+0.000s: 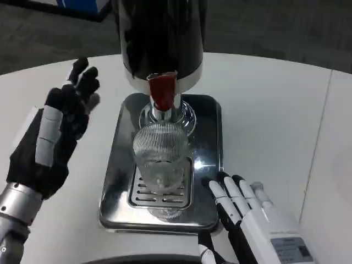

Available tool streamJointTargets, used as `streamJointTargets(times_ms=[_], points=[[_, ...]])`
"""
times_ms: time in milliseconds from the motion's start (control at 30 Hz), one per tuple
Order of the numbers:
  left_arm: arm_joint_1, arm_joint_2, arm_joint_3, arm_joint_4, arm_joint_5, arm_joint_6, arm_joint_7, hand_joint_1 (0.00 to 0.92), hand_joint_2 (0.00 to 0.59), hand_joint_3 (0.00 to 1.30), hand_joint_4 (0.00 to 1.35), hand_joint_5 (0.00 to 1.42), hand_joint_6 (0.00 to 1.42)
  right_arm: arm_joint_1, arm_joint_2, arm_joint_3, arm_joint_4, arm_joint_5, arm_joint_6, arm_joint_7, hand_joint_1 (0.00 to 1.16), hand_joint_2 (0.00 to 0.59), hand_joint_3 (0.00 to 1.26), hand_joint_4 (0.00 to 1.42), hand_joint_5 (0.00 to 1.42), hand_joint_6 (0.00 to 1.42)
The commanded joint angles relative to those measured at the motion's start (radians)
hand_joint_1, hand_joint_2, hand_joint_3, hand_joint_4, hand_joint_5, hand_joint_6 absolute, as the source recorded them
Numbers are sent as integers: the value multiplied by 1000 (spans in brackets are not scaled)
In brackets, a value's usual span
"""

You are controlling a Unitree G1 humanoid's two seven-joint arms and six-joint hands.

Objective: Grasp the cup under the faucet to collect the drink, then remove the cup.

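Observation:
A clear ribbed cup (161, 157) stands on the slotted drip grate (144, 197) of a shiny metal tray (118, 165), directly beneath the faucet. The faucet (163, 93) has a red lever and hangs from a black dispenser (160, 36) at the top centre. My left hand (60, 129) is raised to the left of the tray, its fingers spread and holding nothing, a clear gap away from the cup. At the tray's front right corner hovers my right hand (247, 212), fingers extended towards the cup and apart from it, empty.
The white round table (275, 110) spreads to both sides of the tray. Dark floor lies beyond its far edge. A seam in the tabletop runs down the right side.

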Motion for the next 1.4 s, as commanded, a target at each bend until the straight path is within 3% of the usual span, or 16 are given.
streamJointTargets(times_ms=[33, 233, 467, 767, 900, 1033, 1200, 1400], points=[[-23, 42, 71, -102, -137, 208, -179, 0, 93, 0, 0, 0, 0, 7, 5, 5, 1, -1, 13, 8, 235, 562, 74, 0, 0, 0], [-93, 81, 147, -124, -242, 440, -357, 0, 90, 0, 0, 27, 0, -2, 9, 10, 6, -3, 13, 4, 235, 562, 74, 0, 0, 0], [-167, 114, 225, -126, -249, 525, -453, 0, 81, 59, 0, 124, 55, -3, 8, 11, 4, -1, 15, 5, 235, 562, 74, 0, 0, 0], [-212, 156, 298, -163, -239, 551, -508, 0, 75, 232, 81, 229, 135, -6, 11, 16, 1, 3, 16, 7, 235, 562, 74, 0, 0, 0], [-235, 170, 297, -184, -227, 553, -517, 0, 74, 229, 55, 194, 114, -6, 12, 20, 1, 1, 15, 6, 235, 562, 74, 0, 0, 0], [-270, 183, 275, -189, -198, 543, -535, 0, 74, 121, 0, 89, 3, -1, 14, 20, -3, 0, 18, 5, 235, 562, 74, 0, 0, 0], [-320, 182, 245, -190, -182, 557, -576, 0, 73, 4, 0, 3, 0, 2, 14, 16, -6, 2, 22, 7, 235, 562, 74, 0, 0, 0], [-354, 181, 207, -187, -174, 576, -624, 0, 73, 0, 0, 0, 0, 0, 18, 18, -6, 1, 29, 6, 234, 563, 74, 0, 0, 1]])
